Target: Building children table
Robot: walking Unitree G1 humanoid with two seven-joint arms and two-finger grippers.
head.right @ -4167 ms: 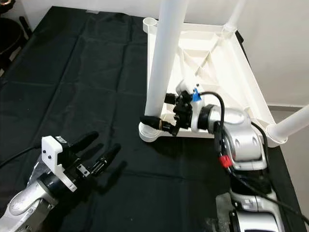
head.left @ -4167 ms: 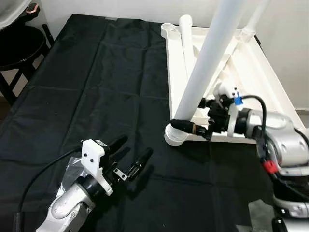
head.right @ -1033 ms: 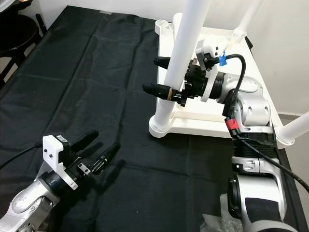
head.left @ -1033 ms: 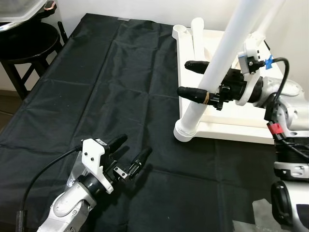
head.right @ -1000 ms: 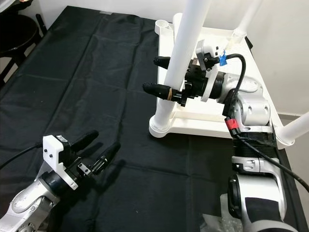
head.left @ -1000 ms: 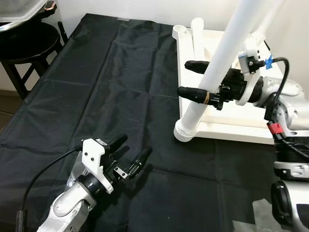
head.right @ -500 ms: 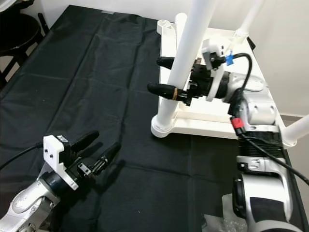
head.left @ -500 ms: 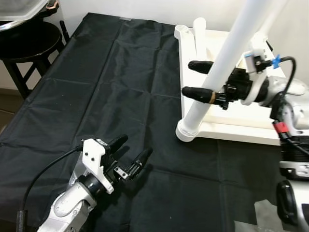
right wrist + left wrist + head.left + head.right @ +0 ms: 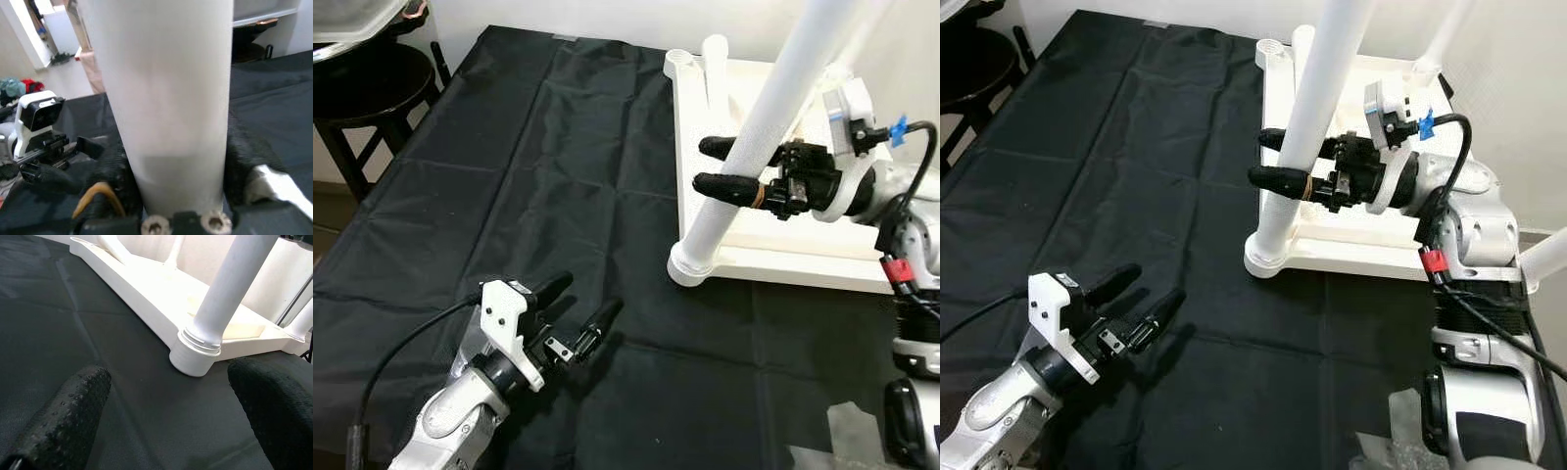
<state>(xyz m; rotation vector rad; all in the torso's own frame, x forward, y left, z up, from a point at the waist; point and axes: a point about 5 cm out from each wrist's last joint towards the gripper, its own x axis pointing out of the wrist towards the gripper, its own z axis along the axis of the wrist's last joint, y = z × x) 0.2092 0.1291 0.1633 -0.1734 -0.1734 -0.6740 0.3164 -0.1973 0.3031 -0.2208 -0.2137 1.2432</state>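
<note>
A white table top (image 9: 783,264) lies upside down on the black cloth. One white table leg (image 9: 773,108) stands tilted in the near left corner socket (image 9: 195,357). My right gripper (image 9: 705,164) is shut on this leg about a third of the way up, one black finger on each side; in the right wrist view the leg (image 9: 171,98) sits between the pads. My left gripper (image 9: 587,294) hovers open over the cloth at the near left, well apart from the table and holding nothing.
A loose white leg (image 9: 715,59) lies inside the table top near its far left corner. Other legs stand at the far corner (image 9: 1445,34) and at the right edge (image 9: 1547,255). A black stool (image 9: 362,88) is at the far left. Crumpled plastic (image 9: 852,431) lies near right.
Four seconds ago my right gripper was down by the leg's base; it now grips the leg higher up, and its wrist has drawn slightly to the right. The left gripper has not moved.
</note>
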